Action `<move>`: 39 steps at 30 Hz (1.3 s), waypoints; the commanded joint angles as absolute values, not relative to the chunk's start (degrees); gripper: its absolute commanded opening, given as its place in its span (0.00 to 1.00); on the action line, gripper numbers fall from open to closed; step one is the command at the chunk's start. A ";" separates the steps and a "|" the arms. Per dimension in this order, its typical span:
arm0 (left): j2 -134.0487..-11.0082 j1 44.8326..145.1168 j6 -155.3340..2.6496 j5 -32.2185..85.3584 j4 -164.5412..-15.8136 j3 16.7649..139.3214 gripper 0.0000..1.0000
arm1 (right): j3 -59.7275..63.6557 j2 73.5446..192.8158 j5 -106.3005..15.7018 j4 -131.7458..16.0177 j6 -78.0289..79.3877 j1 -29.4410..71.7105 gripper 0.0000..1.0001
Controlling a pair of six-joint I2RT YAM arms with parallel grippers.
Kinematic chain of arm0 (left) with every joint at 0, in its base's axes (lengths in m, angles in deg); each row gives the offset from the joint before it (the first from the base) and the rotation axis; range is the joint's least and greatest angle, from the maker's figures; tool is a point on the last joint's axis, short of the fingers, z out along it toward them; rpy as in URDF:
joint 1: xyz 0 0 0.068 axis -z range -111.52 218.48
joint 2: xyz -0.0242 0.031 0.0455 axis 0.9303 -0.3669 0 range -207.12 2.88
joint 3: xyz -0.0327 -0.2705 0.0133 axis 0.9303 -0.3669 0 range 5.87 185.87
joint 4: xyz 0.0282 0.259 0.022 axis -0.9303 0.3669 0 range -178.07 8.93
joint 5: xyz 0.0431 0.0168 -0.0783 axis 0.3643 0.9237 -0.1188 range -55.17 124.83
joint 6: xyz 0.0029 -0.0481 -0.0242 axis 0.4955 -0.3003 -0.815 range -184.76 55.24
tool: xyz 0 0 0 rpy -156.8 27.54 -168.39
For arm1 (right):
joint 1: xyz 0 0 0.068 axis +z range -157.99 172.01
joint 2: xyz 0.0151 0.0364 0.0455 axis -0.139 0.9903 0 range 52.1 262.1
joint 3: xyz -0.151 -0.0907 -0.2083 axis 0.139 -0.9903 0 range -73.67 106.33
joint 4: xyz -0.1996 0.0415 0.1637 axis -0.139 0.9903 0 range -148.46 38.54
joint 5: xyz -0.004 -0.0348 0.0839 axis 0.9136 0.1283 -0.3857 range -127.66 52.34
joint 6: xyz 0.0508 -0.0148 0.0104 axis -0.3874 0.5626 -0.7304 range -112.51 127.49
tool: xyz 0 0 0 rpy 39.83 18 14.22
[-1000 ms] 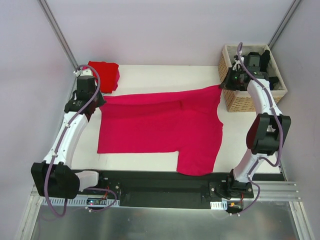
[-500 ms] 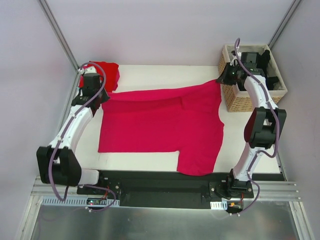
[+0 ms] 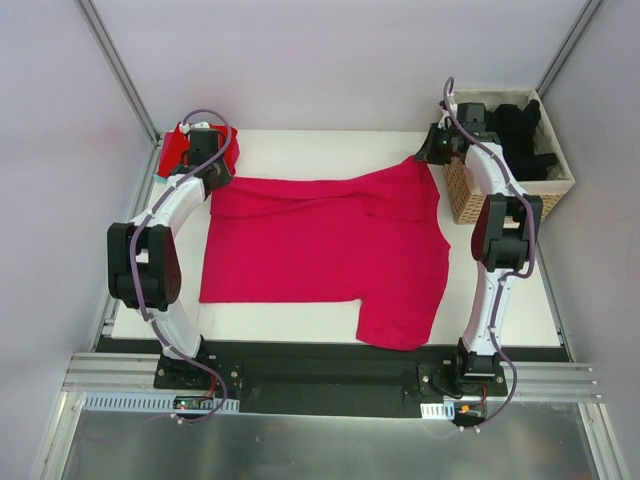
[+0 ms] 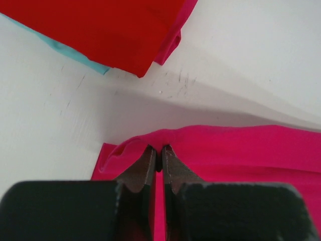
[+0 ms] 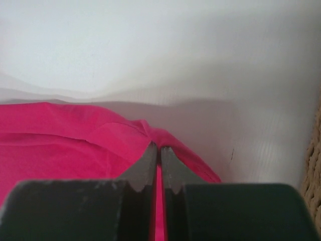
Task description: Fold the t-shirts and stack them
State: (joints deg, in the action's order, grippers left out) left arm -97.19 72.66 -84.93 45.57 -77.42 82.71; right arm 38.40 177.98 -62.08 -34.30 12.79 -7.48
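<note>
The magenta-pink t-shirt [image 3: 320, 250] lies spread on the white table, one part hanging toward the near edge. My left gripper [image 3: 213, 180] is shut on its far left corner; the wrist view shows the cloth [image 4: 241, 150] pinched between the fingertips [image 4: 158, 150]. My right gripper [image 3: 428, 158] is shut on its far right corner, with cloth [image 5: 75, 140] bunched at the tips [image 5: 159, 148]. The folded red t-shirt [image 3: 185, 148] sits at the far left corner, also in the left wrist view [image 4: 100, 25]. Black t-shirts [image 3: 520, 135] fill the wicker basket.
The wicker basket [image 3: 470, 195] stands at the far right beside the right arm. A pale blue edge [image 4: 65, 50] shows under the red shirt. The table's white surface [image 3: 330, 145] runs behind the shirt to the back wall.
Both grippers have moved toward the back of the table, pulling the shirt's far edge with them. The left arm now reaches up beside the red shirt; the right arm has swung away from the basket.
</note>
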 commanded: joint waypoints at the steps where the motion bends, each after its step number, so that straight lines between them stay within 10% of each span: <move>1: -97.67 73.40 -86.73 47.04 -80.07 85.33 0.00 | 42.79 177.35 -58.15 -36.75 14.51 -5.63 0.02; 27: -101.62 76.12 -89.46 54.51 -82.27 88.49 0.00 | 38.74 174.88 -28.16 -47.03 21.56 -0.26 0.01; 29: -101.80 76.21 -89.64 56.18 -82.36 88.58 0.00 | 38.83 175.32 -28.08 -46.95 20.94 -0.17 0.07; 33: -102.41 76.21 -89.55 57.42 -82.36 89.46 0.01 | 39.09 176.02 -30.10 -47.12 20.24 -0.34 0.54; 39: -101.28 76.21 -88.93 57.42 -82.36 92.18 0.17 | 39.88 175.15 -29.84 -47.73 19.89 -0.35 0.60</move>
State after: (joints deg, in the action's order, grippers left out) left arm -102.90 76.03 -88.44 55.08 -80.70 88.33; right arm 36.37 176.89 -30.59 -45.82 20.55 -0.09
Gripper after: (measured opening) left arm 0.126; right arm 0.595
